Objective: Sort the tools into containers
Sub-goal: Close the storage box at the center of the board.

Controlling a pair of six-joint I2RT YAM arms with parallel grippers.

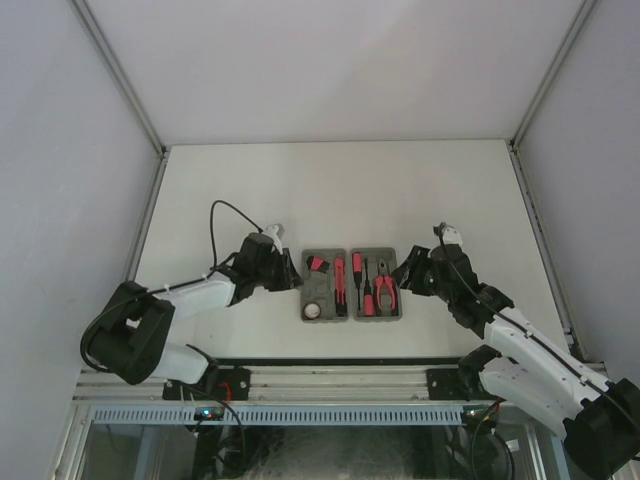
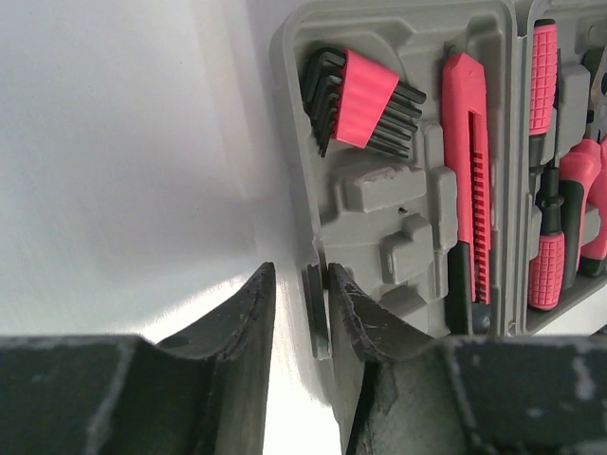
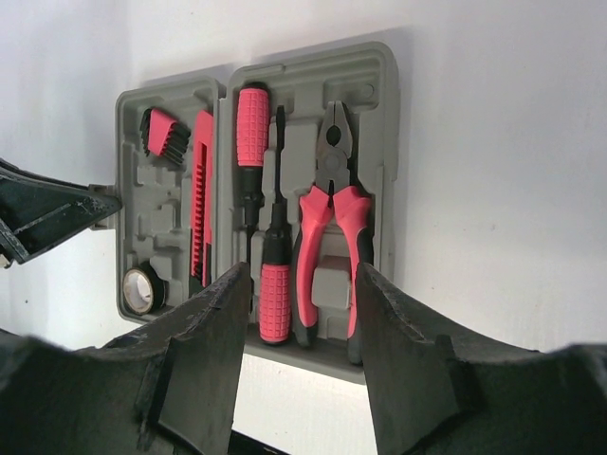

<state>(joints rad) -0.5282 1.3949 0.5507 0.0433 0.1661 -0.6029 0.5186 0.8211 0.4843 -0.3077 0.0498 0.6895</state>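
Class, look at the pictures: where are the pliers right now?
In the top view the pliers lie in the right tray, at its right side, beside the two screwdrivers and close to the right gripper.

White table (image 1: pixel 340 190), grey walls (image 1: pixel 60 150), perhaps metal rail (image 1: pixel 330 380)

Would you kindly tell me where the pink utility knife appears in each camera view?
Top external: utility knife near the centre.
Left wrist: upper right, upright.
Right wrist: left of centre.
Shared landmark: the pink-sleeved hex keys beside it.
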